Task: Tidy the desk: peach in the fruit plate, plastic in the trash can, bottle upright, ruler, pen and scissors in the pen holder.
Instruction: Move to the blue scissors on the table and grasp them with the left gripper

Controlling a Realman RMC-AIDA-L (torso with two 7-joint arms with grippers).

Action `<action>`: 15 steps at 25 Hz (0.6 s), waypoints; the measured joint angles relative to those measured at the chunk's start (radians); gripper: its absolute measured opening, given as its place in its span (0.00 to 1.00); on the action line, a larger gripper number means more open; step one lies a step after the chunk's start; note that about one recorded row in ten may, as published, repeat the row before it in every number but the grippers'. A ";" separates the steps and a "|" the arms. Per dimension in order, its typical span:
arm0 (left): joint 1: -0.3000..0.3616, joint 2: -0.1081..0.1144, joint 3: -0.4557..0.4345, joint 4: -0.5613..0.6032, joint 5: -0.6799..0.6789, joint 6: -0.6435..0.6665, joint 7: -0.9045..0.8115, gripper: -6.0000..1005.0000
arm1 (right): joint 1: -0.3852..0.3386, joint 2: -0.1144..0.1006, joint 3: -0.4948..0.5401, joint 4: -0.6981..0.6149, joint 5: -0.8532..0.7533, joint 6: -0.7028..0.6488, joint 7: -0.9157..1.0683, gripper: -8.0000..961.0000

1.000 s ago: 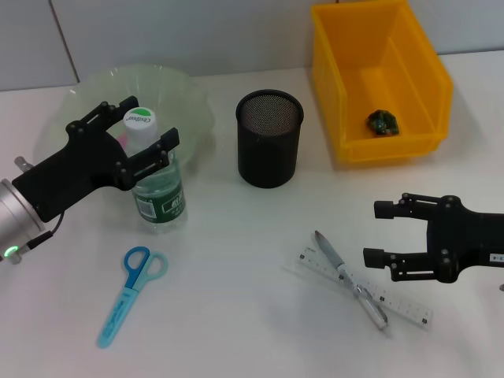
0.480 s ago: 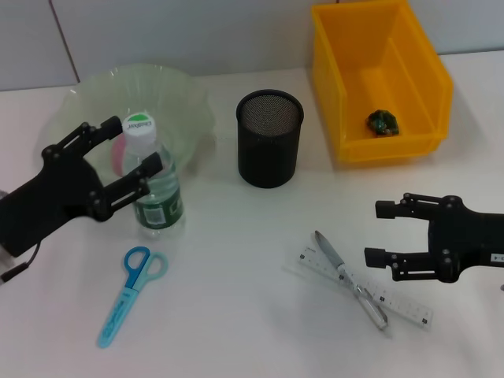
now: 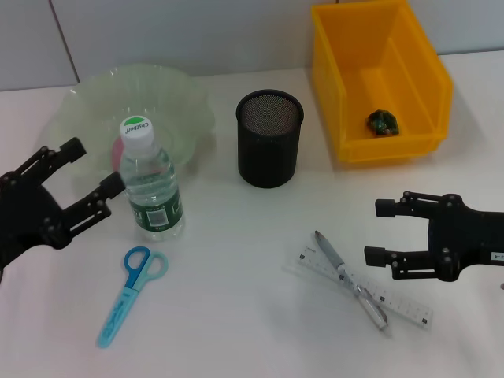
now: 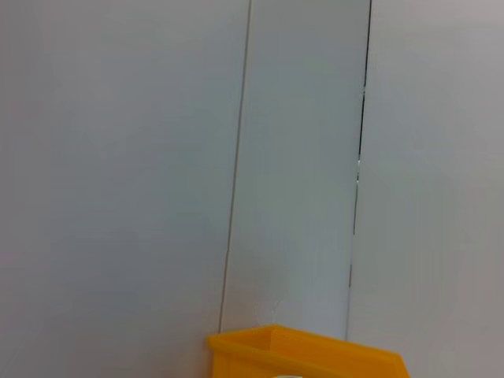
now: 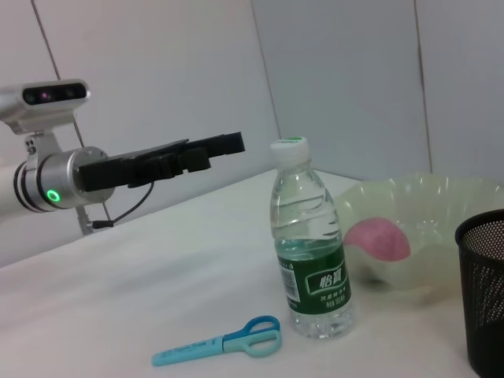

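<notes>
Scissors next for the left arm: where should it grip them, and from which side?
Come straight down with the left gripper, which is open and nearest. The scissors lie flat on the desk, so take the slim covered blade section just below the handle loops, with the fingers set across its narrow width.

On the white tabletop (image 3: 236,299) the clear bottle (image 3: 150,185) with its green label and white cap stands upright, just in front of the pale green fruit plate (image 3: 177,94), which holds the pink peach (image 5: 380,239). The blue-handled scissors (image 3: 130,295) lie flat near the bottle. The black mesh pen holder (image 3: 269,138) stands beside the yellow trash can (image 3: 417,134), where a small green scrap of plastic (image 3: 383,122) lies. The silver pen (image 3: 350,279) lies crossed over the transparent ruler (image 3: 398,303).
</notes>
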 joint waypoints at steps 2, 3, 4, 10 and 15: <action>0.013 0.002 0.003 0.016 0.003 0.009 -0.021 0.81 | -0.001 0.000 0.003 0.000 0.000 0.000 0.000 0.87; 0.022 0.003 0.007 0.027 0.005 0.013 -0.034 0.81 | -0.002 0.000 0.005 0.000 0.000 0.000 0.000 0.87; 0.037 0.003 0.017 0.049 0.008 0.017 -0.048 0.81 | -0.003 0.000 0.007 0.000 0.000 -0.001 0.000 0.87; 0.171 0.001 0.137 0.237 0.011 -0.048 -0.152 0.81 | -0.005 -0.001 0.008 0.000 0.001 -0.001 -0.007 0.87; 0.233 -0.002 0.162 0.328 0.011 -0.073 -0.237 0.81 | -0.002 -0.002 0.008 0.000 0.001 0.000 -0.007 0.87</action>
